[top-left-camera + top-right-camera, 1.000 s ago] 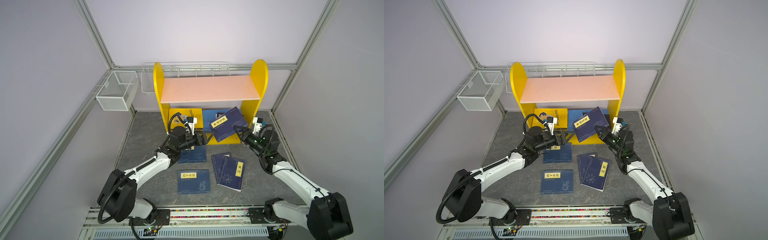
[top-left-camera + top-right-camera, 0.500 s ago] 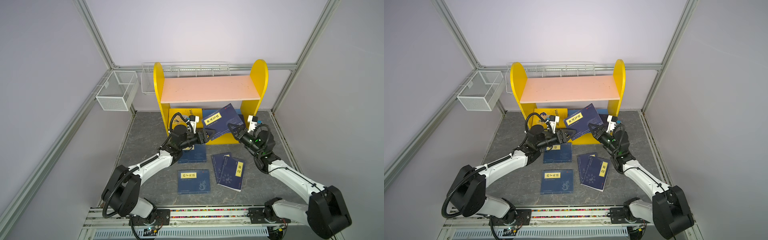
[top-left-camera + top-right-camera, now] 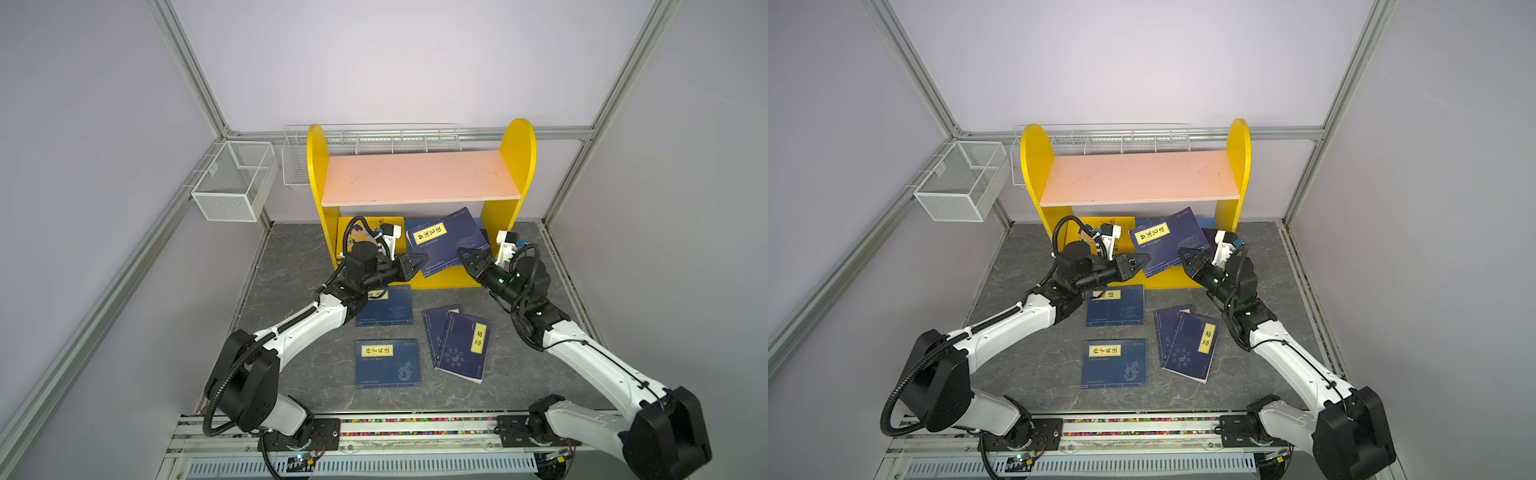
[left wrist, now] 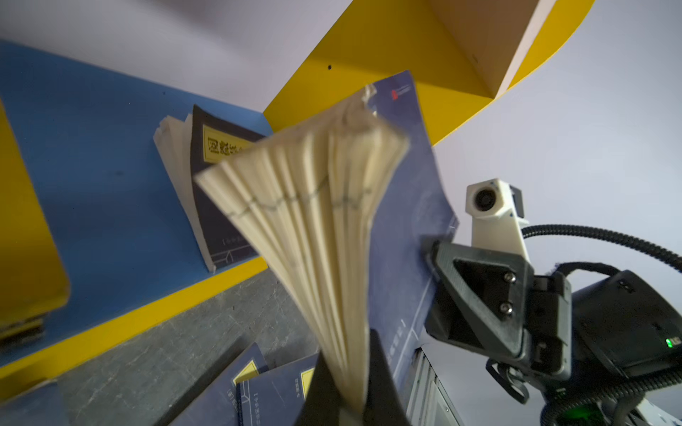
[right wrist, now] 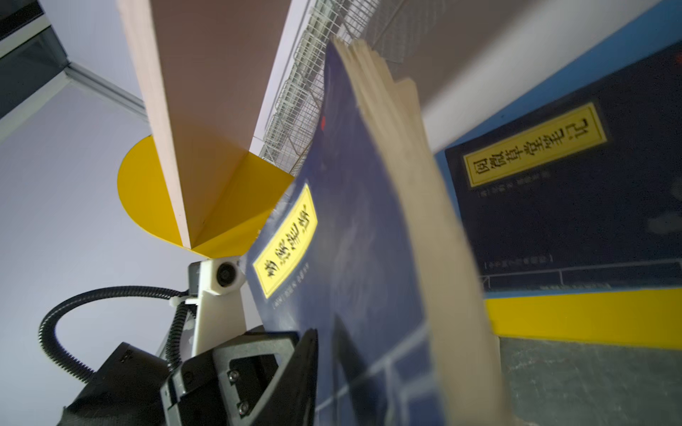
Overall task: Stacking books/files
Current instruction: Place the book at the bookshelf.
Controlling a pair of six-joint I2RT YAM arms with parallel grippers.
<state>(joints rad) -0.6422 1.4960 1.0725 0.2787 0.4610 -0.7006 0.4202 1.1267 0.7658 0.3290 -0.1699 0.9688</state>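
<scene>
Book: navy book [image 3: 446, 243] held tilted in the air, before the lower bay of the yellow shelf [image 3: 519, 158].
Left hand [image 3: 419, 264]: clamped on its lower corner, pages fanning.
Right hand [image 3: 466, 261]: straddles opposite edge; grip unclear.
Risk: one-corner hold may let the book sag, twist or slip.

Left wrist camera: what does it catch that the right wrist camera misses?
Only the left wrist view shows the loose navy books lying on the table and the right arm's camera. Only the right wrist view shows the held navy book's yellow title label, the wire baskets and the left arm's camera. Both show the held navy book's cream pages and a second navy book inside the yellow shelf.
</scene>
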